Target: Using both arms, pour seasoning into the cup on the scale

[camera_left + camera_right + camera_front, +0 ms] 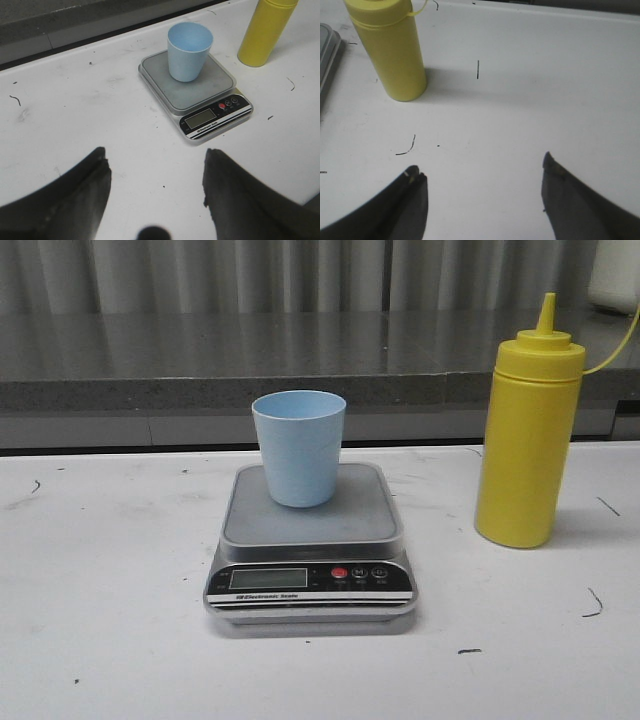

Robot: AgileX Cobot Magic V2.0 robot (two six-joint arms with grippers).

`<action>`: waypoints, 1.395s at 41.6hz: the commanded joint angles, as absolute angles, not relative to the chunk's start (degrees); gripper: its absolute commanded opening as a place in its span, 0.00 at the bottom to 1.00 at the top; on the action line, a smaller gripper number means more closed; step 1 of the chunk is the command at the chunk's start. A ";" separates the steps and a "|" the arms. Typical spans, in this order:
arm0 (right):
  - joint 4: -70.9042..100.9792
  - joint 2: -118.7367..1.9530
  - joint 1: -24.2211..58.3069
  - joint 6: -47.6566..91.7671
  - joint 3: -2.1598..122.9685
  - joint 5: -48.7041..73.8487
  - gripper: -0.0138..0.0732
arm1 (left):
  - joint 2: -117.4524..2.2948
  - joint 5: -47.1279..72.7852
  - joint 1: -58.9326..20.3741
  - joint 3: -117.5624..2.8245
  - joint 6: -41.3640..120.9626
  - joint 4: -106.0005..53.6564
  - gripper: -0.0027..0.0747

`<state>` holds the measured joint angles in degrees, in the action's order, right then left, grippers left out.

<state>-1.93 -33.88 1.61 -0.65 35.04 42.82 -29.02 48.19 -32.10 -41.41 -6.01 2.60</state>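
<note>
Cup (299,447) — upright on scale (310,545) platform, table (100,590) centre. Seasoning bottle (527,435) — upright at scale's 3 o'clock, apart. Left gripper (156,187), right gripper (485,197) — fingers part open, holding nothing.

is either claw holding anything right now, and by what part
Nothing is held. The left claw and right claw are both open over bare table, apart from the seasoning bottle and cup.
</note>
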 commanded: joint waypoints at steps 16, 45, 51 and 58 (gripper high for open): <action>0.85 -35.62 3.41 2.46 37.01 37.25 0.75 | -29.31 43.59 -32.30 -42.93 -6.65 2.65 0.56; 9.52 -57.28 14.37 6.69 29.26 5.83 0.84 | -29.31 43.59 -32.30 -42.93 -6.65 2.65 0.56; 10.35 -62.63 14.83 5.72 22.39 -12.73 0.84 | -29.31 43.59 -32.30 -42.93 -6.65 2.65 0.56; 9.45 -72.27 17.06 2.16 19.87 -29.88 0.84 | -29.31 43.59 -32.30 -42.93 -6.65 2.65 0.56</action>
<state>9.88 -69.12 16.41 3.22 19.20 -17.27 -29.02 48.08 -32.10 -41.41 -6.14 2.60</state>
